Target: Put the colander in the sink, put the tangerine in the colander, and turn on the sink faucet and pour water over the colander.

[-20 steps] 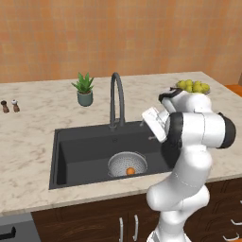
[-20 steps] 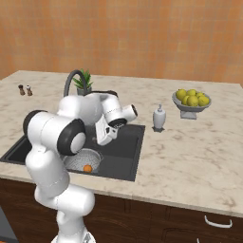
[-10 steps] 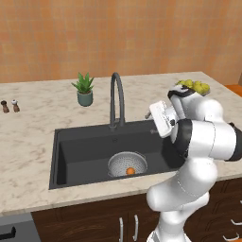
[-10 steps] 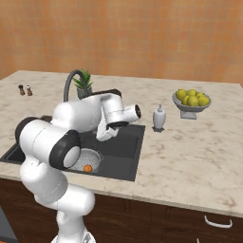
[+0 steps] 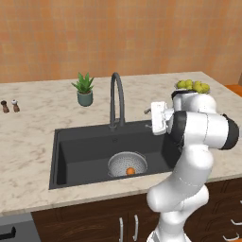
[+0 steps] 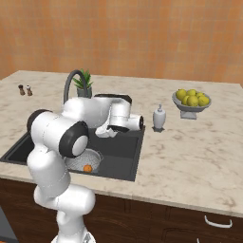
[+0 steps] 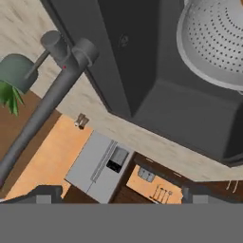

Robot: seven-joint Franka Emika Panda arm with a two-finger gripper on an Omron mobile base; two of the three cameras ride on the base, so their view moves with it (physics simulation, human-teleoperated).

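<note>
The silver perforated colander (image 5: 126, 163) sits on the floor of the black sink (image 5: 80, 151), near its front right. A small orange tangerine (image 5: 130, 170) lies inside the colander (image 6: 84, 160). The dark gooseneck faucet (image 5: 116, 97) rises behind the basin's middle. My gripper (image 5: 150, 119) hovers above the sink's right back part, to the right of the faucet and about level with its lower stem, open and empty. In the hand view the fingertips (image 7: 45, 192) stand far apart, with the faucet (image 7: 45, 107) ahead at the left and the colander (image 7: 213, 42) at the upper right.
A potted plant (image 5: 85, 90) stands left of the faucet. A grey footed bowl of yellow-green fruits (image 6: 191, 100) and a white soap dispenser (image 6: 159, 117) are on the counter right of the sink. Two small shakers (image 5: 9, 106) sit at the far left.
The elbow has stayed about where it was and the hand has turned while staying above the sink's right side. The jaws stay open. Colander and tangerine have not moved.
</note>
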